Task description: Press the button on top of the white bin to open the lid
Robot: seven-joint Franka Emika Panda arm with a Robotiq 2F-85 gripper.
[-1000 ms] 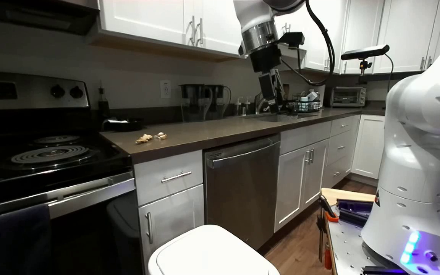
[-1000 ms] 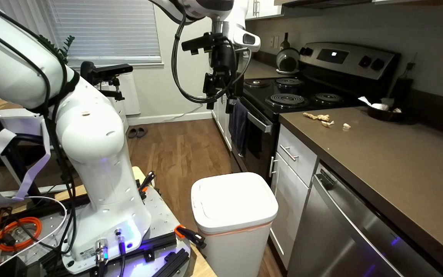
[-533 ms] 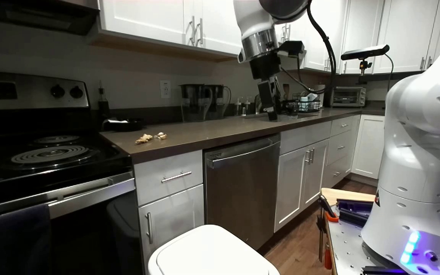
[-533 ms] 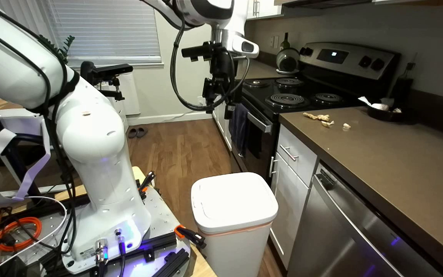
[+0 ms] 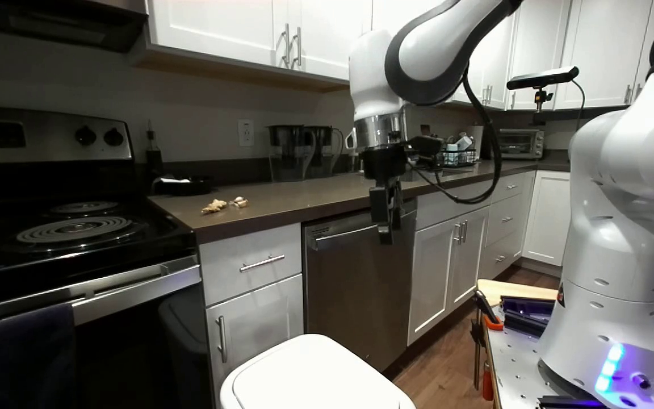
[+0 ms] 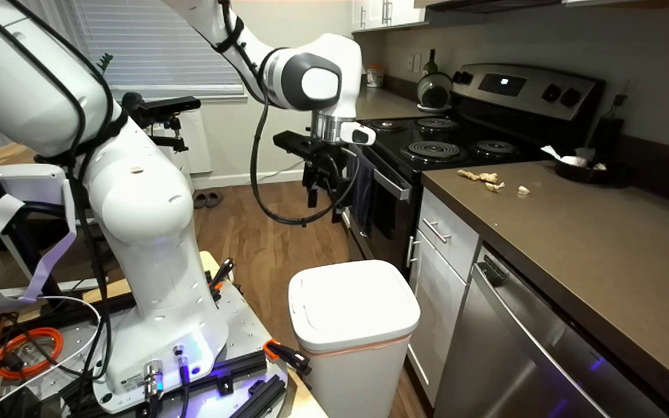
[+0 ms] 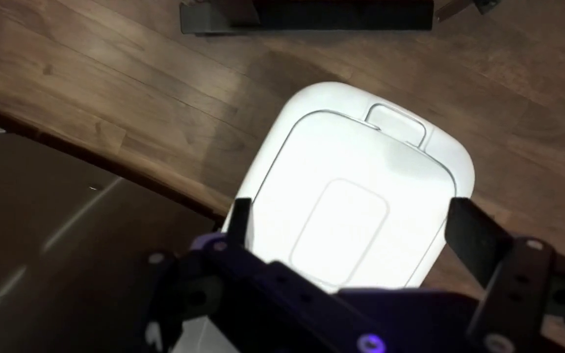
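Observation:
The white bin (image 6: 353, 377) stands on the floor between the robot's table and the counter. Its smooth white lid (image 6: 358, 296) is closed; the lid also shows at the bottom of an exterior view (image 5: 315, 375) and in the wrist view (image 7: 351, 157). The button (image 7: 396, 126) is a rounded rectangular tab at one end of the bin's top rim, seen in the wrist view. My gripper (image 7: 351, 203) is open and empty, fingers pointing down, above the bin and apart from it. It also shows in both exterior views (image 5: 385, 230) (image 6: 324, 210).
The brown countertop (image 5: 281, 199) and dishwasher (image 5: 361, 284) are beside the arm. The stove (image 6: 433, 145) with an oven towel (image 6: 360, 186) stands behind the bin. The robot's metal table (image 6: 247, 331) with clamps (image 6: 288, 355) is close to the bin. A cable (image 6: 259, 191) loops from the wrist.
My gripper has moved down from countertop height to below the counter's edge, with the arm lowering over the bin side. The bin and its lid have not moved.

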